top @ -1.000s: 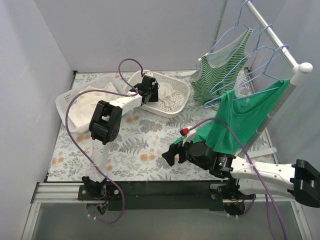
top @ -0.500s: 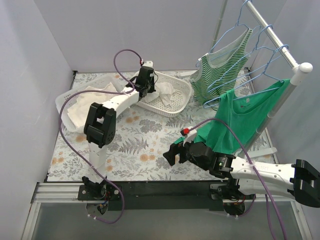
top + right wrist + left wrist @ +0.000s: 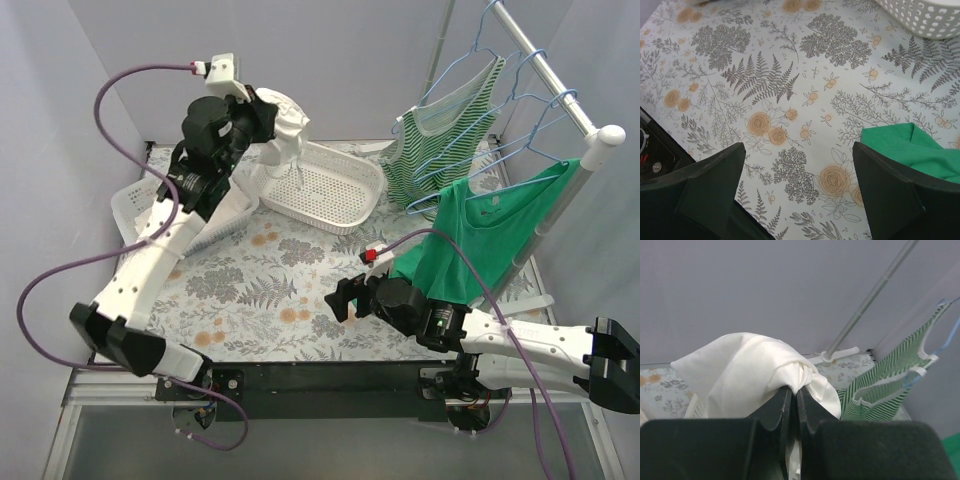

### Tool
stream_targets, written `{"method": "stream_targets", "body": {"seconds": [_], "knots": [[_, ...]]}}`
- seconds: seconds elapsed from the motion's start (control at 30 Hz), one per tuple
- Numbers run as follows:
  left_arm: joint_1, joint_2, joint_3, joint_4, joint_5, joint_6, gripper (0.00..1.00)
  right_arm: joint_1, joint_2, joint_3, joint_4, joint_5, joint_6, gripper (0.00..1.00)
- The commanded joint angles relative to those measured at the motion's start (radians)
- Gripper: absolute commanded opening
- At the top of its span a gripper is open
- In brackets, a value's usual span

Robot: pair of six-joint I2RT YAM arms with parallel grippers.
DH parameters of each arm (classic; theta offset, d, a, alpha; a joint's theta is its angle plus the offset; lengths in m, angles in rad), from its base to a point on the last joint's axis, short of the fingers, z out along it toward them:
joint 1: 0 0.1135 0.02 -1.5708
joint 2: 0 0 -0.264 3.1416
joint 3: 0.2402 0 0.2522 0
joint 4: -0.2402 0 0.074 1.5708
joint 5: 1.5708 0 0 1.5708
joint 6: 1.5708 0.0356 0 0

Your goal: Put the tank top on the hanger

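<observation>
Overhead, the left arm stands tall from its base toward 11 o'clock, wrist bent so the left gripper points toward 3 o'clock above the white basket. Its fingers are pressed together, pinching a bunched fold of the tank top, which dangles clear of the basket. The right arm lies low at 5 o'clock. The right gripper hovers over the floral table cover, fingers spread wide and empty, beside the green top. The light-blue hanger hangs from the rail at 2 o'clock.

The table, printed with ferns and flowers, bears a white perforated basket at its far edge and another basket at the far-left corner. A green top has its hem resting near the right edge.
</observation>
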Motion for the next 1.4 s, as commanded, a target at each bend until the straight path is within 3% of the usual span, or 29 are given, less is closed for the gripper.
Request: {"method": "stream_targets", "body": {"seconds": [0.0,0.2,0.37,0.47,0.53,0.6,0.7,0.73,0.83,0.93,1.1,1.2,1.37], "knots": [[-0.003,-0.159,-0.117,-0.129,0.11,-0.061,0.0,-0.005,-0.009,0.064,0.0,0.049,-0.027,0.96],[-0.006,-0.371,-0.234,-0.267,0.21,-0.126,0.0,-0.004,-0.035,0.069,-0.013,0.091,-0.034,0.96],[-0.006,-0.481,-0.447,-0.359,0.089,-0.172,0.0,-0.008,-0.034,0.054,-0.023,0.148,-0.007,0.96],[-0.004,-0.526,-0.655,-0.376,0.073,-0.256,0.09,-0.01,-0.006,0.047,-0.023,0.132,0.024,0.96],[-0.004,-0.593,-0.757,-0.353,0.035,-0.323,0.33,-0.01,0.02,0.04,-0.029,0.121,0.051,0.96],[-0.004,-0.63,-0.862,-0.336,0.027,-0.336,0.3,-0.01,0.04,0.037,-0.05,0.108,0.079,0.95],[-0.004,-0.653,-0.88,-0.344,0.066,-0.299,0.47,-0.013,0.076,0.026,-0.079,0.102,0.13,0.94],[-0.004,-0.647,-0.874,-0.349,0.095,-0.281,0.48,-0.013,0.098,0.024,-0.085,0.099,0.137,0.92],[-0.007,-0.633,-0.854,-0.358,0.145,-0.232,0.46,-0.018,0.136,0.027,-0.098,0.09,0.171,0.87],[-0.076,-0.601,-0.857,-0.364,0.219,-0.228,0.37,-0.027,0.161,0.024,-0.108,0.093,0.2,0.83],[-0.376,-0.452,-0.873,-0.338,0.052,-0.317,0.3,-0.053,0.181,0.017,-0.116,0.082,0.229,0.76],[-0.475,-0.365,-0.868,-0.307,-0.021,-0.346,0.27,-0.06,0.173,0.018,-0.151,0.099,0.246,0.73],[-0.509,-0.241,-0.906,-0.186,0.004,-0.35,0.23,-0.07,0.138,0.0,-0.184,0.121,0.282,0.71]]}}
